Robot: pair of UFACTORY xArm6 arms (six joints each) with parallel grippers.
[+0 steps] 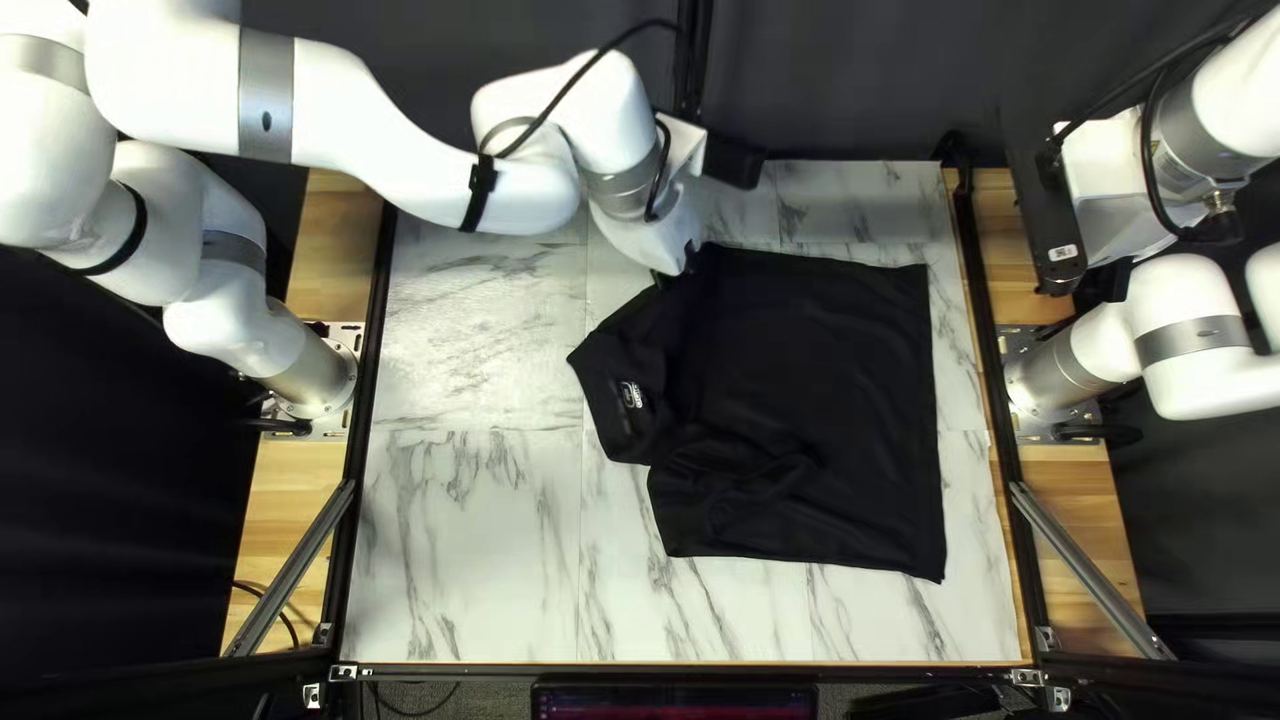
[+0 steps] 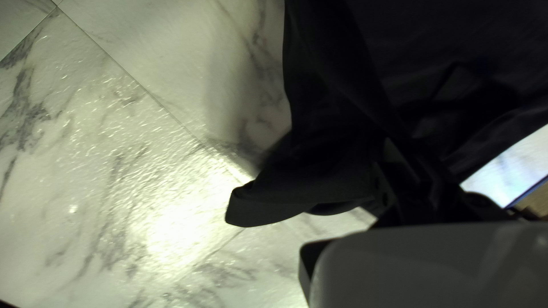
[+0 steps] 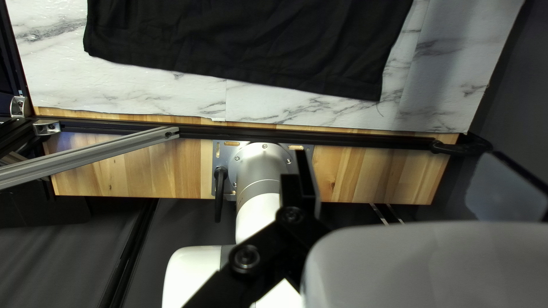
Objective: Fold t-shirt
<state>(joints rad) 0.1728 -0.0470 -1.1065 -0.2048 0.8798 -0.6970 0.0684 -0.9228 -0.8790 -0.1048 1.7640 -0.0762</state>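
Cloth like this black t-shirt (image 1: 800,400) is soft, thin and light. It bends and slides, and it will not keep a shape by itself. It lies on the marble table (image 1: 470,520), from the middle to the right of the top left view. Its collar points toward the left, and there are bumpy wrinkles near its lower middle.

Our left pincer (image 1: 668,272) is at the shirt's upper left corner. It is pressed together on a bit of the cloth there. In the left wrist view that bit hangs in a little fold just above the table.

Our right pincer (image 1: 1062,262) is spread wide and holds nothing. It hangs off the table at the right edge of the top left view, well apart from the shirt.

We think the best places to hold are corners and edges, because the middle would sag. One held corner will drag the rest along, so we think a slow pull is best. The smooth table may let the shirt slip.
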